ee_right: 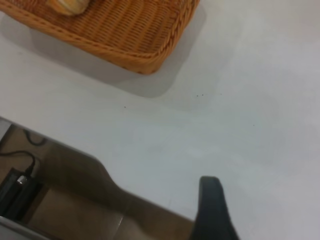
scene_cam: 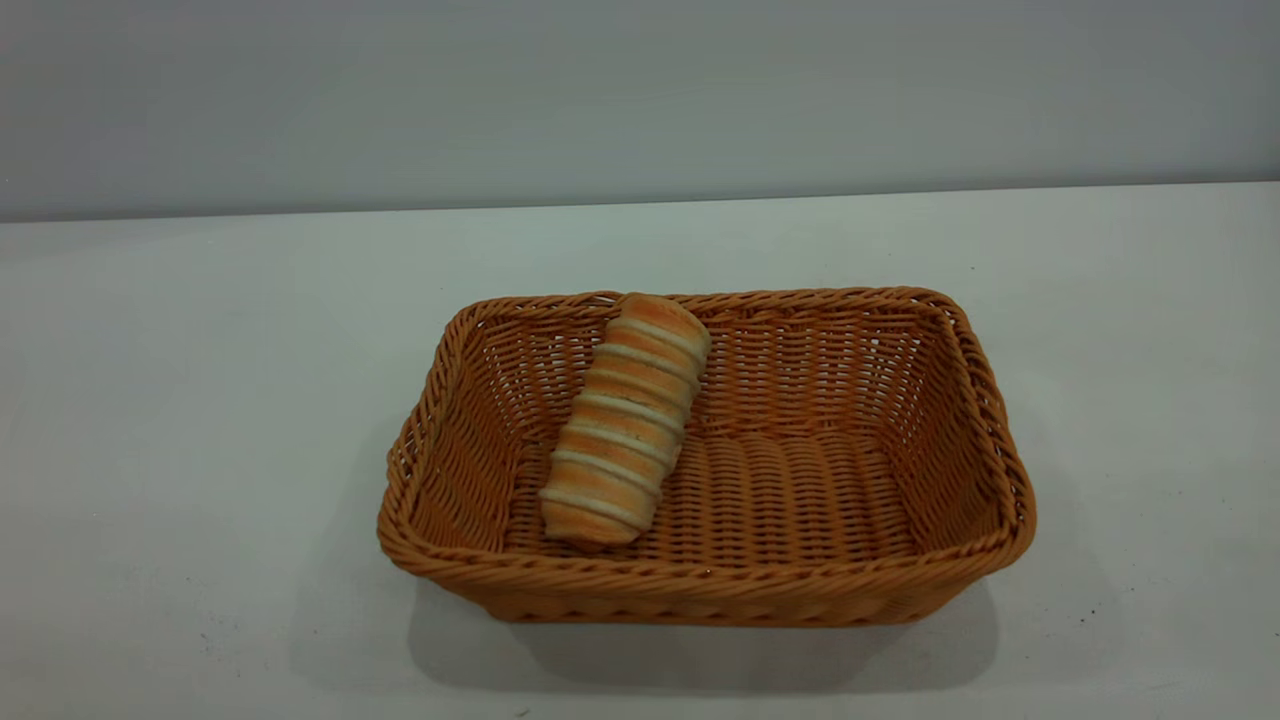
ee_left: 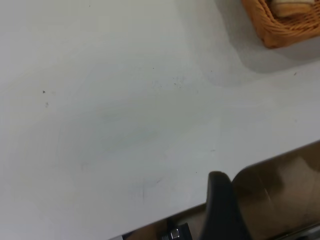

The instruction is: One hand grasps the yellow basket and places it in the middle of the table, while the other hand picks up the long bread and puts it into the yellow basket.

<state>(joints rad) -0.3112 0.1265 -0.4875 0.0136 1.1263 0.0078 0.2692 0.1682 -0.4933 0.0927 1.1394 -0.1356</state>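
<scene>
Long bread [scene_cam: 625, 420] lies diagonally in yellow basket [scene_cam: 960, 340] at frame centre, w/ both end effectors well clear near surface [scene_cam: 200, 400] edge; finger state of either can't be told.

Bread in the basket on the tabletop
The basket [scene_cam: 850, 590] sits mid-tabletop [scene_cam: 180, 400]; the bread [scene_cam: 625, 420] lies in its left half, one end on the woven floor, the other leaning up against the far rim

- yellow basket [scene_cam: 960, 400]: woven wicker, rectangular, upright, mid desk [scene_cam: 200, 400].
- long bread [scene_cam: 622, 420]: striped orange-brown and cream, inside basket's left half, far end propped against back wall.
</scene>
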